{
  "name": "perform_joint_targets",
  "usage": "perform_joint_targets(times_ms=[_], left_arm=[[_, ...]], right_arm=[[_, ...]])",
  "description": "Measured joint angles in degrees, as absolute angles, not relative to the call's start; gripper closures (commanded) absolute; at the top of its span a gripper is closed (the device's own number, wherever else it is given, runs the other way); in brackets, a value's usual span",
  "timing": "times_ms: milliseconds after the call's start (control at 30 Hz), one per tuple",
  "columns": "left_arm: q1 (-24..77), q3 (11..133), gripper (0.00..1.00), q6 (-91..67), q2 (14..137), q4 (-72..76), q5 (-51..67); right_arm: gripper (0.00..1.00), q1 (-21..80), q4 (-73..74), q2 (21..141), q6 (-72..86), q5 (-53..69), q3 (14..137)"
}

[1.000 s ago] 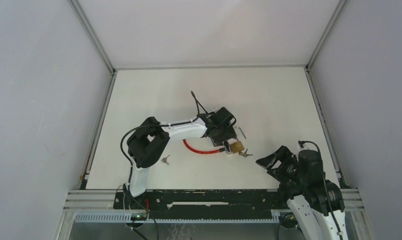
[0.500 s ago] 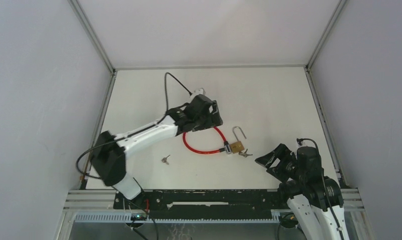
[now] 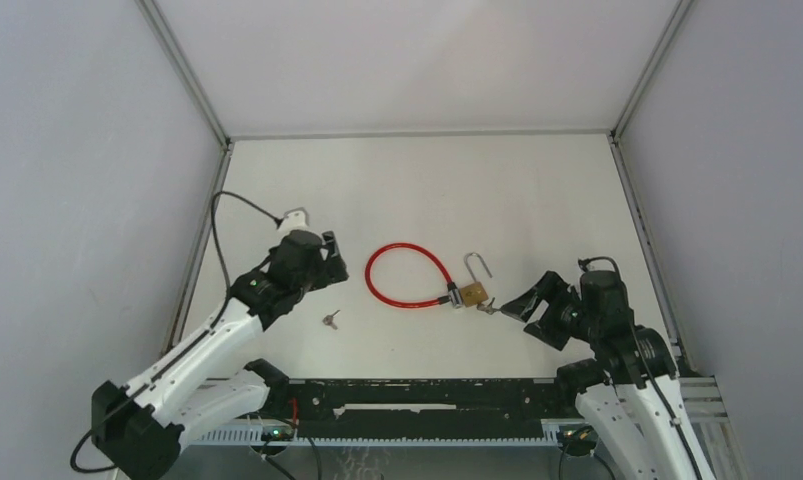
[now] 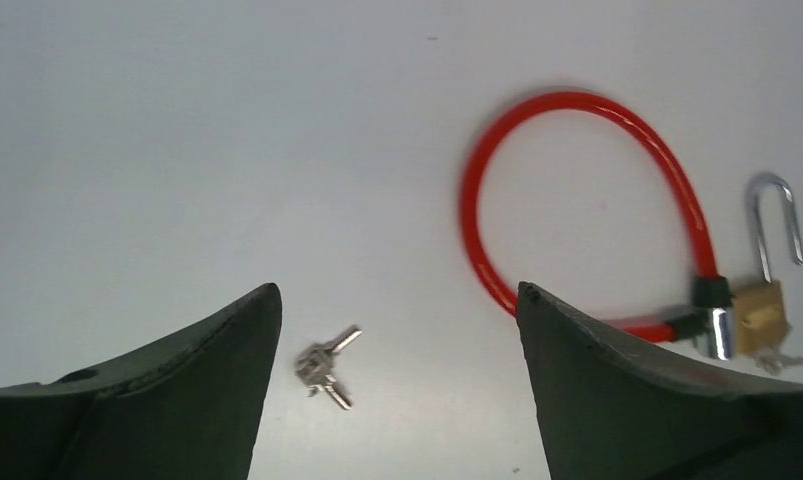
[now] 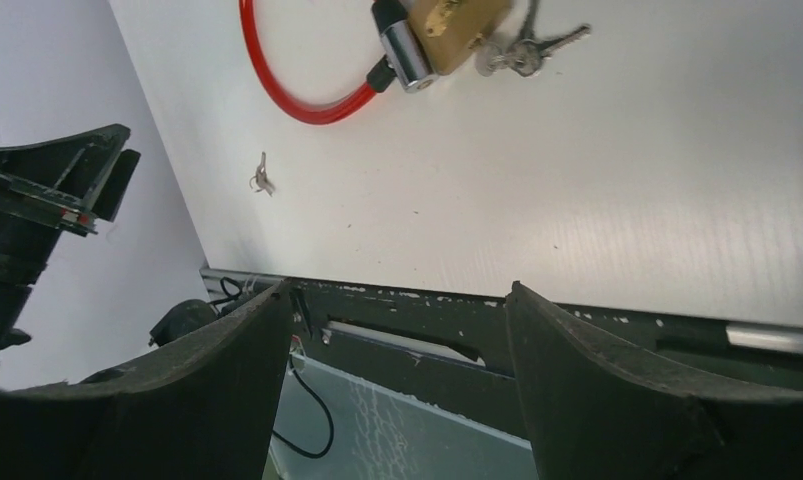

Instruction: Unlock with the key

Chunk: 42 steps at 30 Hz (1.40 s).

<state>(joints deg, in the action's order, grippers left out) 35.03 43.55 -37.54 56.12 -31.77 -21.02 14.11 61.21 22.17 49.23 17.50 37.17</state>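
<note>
While padlock [image 4: 760,312] lies on table [image 3: 537,190], left gripper [image 4: 397,290], right gripper [image 5: 397,290] gape wide, empty.

Bright, even, diffuse light throughout; shadows are faint and soft, focus mostly sharp.

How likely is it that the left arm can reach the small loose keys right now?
Probably yes: the open left pincer hovers near the loose keys, nothing shows between them, and the red cable and padlock lie off to one side.
</note>
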Motion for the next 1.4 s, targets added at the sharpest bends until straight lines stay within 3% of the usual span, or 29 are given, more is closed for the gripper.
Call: perform_joint_targets(times_ms=[433,1067,1400], left_arm=[[24.47,31.11,0.17,-38.11,48.47,-33.56,-18.33],[23.75,25.78,0.42,-40.12,49.67,-31.33,-12.25],[23.70,24.71,0.52,-42.11,54.04,-31.16,-8.45]], right_arm=[[0.25,24.16,34.02,52.84,51.94,18.59,32.05],[0.35,13.54,9.39,83.07,49.12,32.34,30.85],[0.36,8.84,10.09,94.83,43.79,35.51,43.09]])
